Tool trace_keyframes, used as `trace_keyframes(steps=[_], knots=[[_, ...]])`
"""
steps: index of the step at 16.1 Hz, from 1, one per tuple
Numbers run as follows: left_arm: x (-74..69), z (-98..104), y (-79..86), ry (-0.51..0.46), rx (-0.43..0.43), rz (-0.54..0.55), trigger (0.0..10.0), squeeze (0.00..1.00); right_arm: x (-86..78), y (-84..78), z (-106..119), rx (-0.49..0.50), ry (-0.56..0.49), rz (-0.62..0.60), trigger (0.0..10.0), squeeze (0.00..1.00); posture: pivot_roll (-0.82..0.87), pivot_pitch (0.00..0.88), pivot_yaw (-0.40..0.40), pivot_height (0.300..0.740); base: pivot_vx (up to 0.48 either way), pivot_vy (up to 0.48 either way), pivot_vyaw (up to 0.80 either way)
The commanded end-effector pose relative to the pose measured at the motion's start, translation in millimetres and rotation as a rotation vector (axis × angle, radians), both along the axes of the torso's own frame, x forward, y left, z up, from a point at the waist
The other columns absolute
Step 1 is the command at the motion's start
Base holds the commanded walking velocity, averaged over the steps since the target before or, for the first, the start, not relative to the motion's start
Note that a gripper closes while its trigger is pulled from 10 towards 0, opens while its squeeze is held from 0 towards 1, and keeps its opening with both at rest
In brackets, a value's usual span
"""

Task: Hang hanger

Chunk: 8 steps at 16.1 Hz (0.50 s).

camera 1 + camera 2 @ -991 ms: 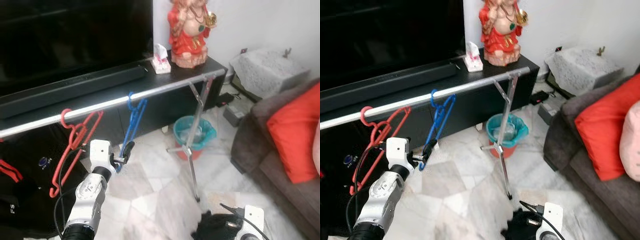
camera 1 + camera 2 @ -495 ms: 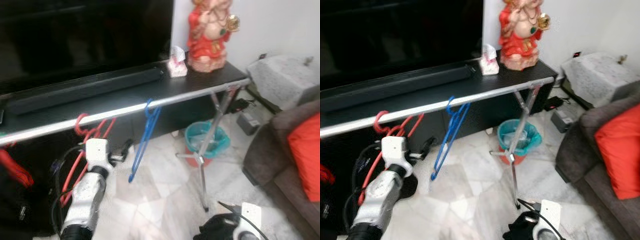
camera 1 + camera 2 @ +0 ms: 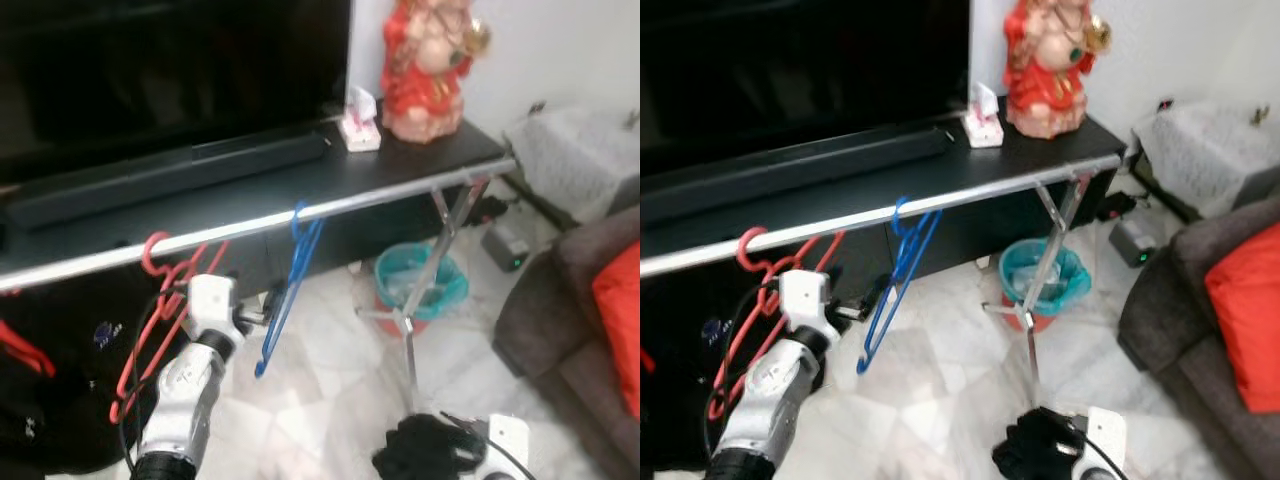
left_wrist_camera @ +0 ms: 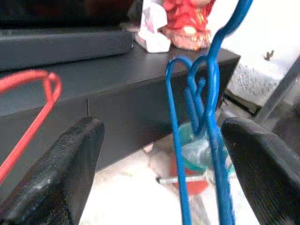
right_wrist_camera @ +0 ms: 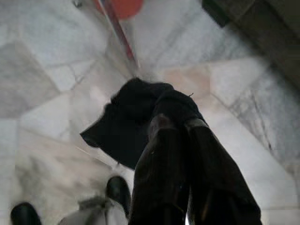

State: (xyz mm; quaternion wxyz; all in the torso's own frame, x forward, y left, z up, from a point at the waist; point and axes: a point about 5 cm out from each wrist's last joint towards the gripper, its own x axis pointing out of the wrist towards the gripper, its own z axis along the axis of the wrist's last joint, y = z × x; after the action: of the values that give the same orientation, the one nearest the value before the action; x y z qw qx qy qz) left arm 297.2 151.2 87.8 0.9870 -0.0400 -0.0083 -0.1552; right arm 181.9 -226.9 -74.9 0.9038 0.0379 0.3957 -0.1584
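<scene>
A blue hanger [image 3: 300,248] hangs by its hook on the silver rail [image 3: 400,195] in front of the TV stand. A red hanger [image 3: 150,250] hangs on the same rail further left. My left gripper [image 3: 268,300] is raised beside the blue hanger's lower part. In the left wrist view its fingers [image 4: 70,164] are spread wide, and the blue hanger [image 4: 212,84] passes between them unclamped. My right gripper [image 3: 473,445] is well above the floor, shut on a black cloth [image 5: 136,117].
The rail's crossed legs [image 3: 415,300] stand on the marble floor by a teal bin [image 3: 420,285]. Behind are the black TV stand [image 3: 400,160] with a soundbar [image 3: 170,170] and a red statue [image 3: 425,65]. A sofa [image 3: 560,300] is right; dark clothes [image 3: 50,400] hang left.
The camera has shifted, so the whole scene sits differently. The blue hanger stays on the rail. My left gripper, touching its lower end a second ago, is now spread open around it.
</scene>
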Motion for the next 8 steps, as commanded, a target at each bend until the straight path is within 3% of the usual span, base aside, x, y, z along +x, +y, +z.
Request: trace_keyframes(steps=[1,4,8], knots=[[-0.8,2,2.3,0.008,0.0,-0.026,10.0,0.0,2.1,3.2,0,0.004,-0.006,0.007,10.0,0.0,-0.16,0.054,-0.02,0.74,0.0,0.0,0.0],[5.1,11,-13.8,-0.006,-0.017,-0.1,10.0,0.0,1.9,2.7,0,0.002,-0.005,0.007,10.0,0.0,-0.17,0.053,-0.021,0.74,0.0,0.0,0.0],[22.5,6,-29.3,0.06,0.02,-0.132,10.0,0.0,2.9,2.5,1,0.0,-0.009,0.007,10.0,0.0,-0.18,0.054,-0.02,0.74,0.0,0.0,0.0]])
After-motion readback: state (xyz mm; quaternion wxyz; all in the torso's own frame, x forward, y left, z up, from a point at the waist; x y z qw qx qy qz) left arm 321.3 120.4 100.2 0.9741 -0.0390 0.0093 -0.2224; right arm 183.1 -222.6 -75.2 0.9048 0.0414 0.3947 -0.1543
